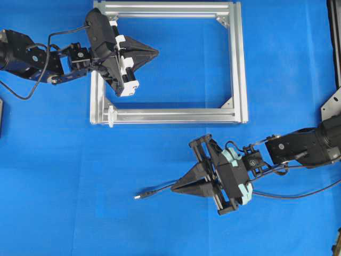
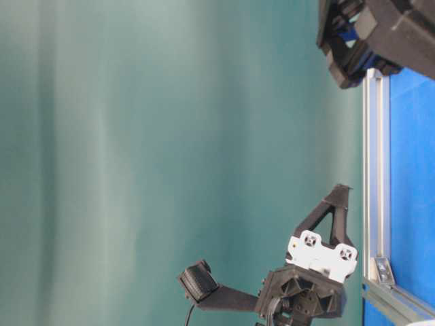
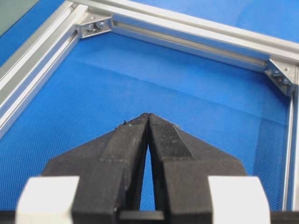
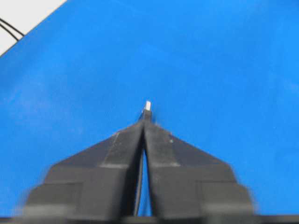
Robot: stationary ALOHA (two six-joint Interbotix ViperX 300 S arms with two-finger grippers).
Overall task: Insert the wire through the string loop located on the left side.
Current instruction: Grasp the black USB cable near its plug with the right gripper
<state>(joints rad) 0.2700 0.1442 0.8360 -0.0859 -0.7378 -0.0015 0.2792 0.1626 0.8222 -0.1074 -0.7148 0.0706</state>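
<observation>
Pinching wire (image 1: 154,190) — right claw (image 1: 176,187) (unlabelled)

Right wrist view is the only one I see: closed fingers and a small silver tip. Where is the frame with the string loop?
Observer: The silver frame lies on the blue table beyond the right gripper. A small white piece, likely the string loop, sits at the frame's near-left corner.
Operator: Is my gripper holding the wire?
Observer: Yes. The wire passes between its closed fingers, and the plug points left.
Operator: What does the left gripper do?
Observer: The left gripper is shut and empty, over the frame's inside, near its left bar.
</observation>
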